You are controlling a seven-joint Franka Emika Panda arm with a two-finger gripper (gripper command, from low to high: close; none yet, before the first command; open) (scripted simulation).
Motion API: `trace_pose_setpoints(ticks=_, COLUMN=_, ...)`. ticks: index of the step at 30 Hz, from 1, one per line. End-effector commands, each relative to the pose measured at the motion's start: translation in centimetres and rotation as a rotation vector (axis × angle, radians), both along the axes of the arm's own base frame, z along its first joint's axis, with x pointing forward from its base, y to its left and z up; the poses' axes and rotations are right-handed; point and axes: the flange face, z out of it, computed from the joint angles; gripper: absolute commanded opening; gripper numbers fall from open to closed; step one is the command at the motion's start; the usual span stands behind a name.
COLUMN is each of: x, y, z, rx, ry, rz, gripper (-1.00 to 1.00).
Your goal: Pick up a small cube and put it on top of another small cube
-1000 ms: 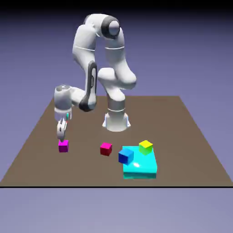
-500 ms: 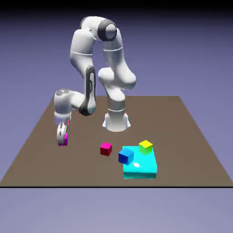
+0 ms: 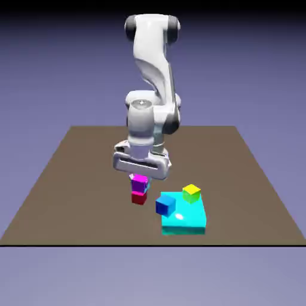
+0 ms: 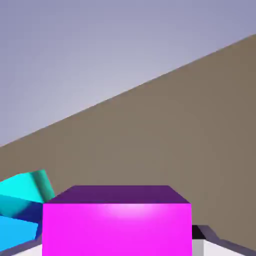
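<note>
The magenta-topped small cube with purple sides [image 3: 139,183] hangs in my gripper [image 3: 139,181], which is shut on it, directly above the other small cube with dark red sides [image 3: 138,198]. The two cubes look touching or nearly so; I cannot tell which. The red cube's pink top is hidden under the held cube. In the hand view the held cube [image 4: 116,222] fills the bottom middle, large and magenta, and hides most of the fingertips; the red cube does not show there.
A flat cyan block [image 3: 184,216] lies to the exterior view's right of the stack, carrying a blue cube [image 3: 165,205] and a yellow-green cube [image 3: 191,192]. The cyan block [image 4: 22,200] also shows at the hand view's lower left. Brown table [image 3: 72,197] all around.
The arm swung from the exterior view's left to the middle, carrying the magenta-and-purple cube off the table and over the red-sided cube.
</note>
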Motion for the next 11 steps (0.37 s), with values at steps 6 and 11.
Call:
trace_pose_setpoints(ticks=6, x=0.5, y=0.8, z=-5.1, rx=-0.003, ry=0.0, rz=0.029, gripper=-1.0)
trace_pose_setpoints(ticks=11, x=0.5, y=0.8, z=-5.3, rx=-0.003, ry=0.0, rz=0.029, gripper=1.0)
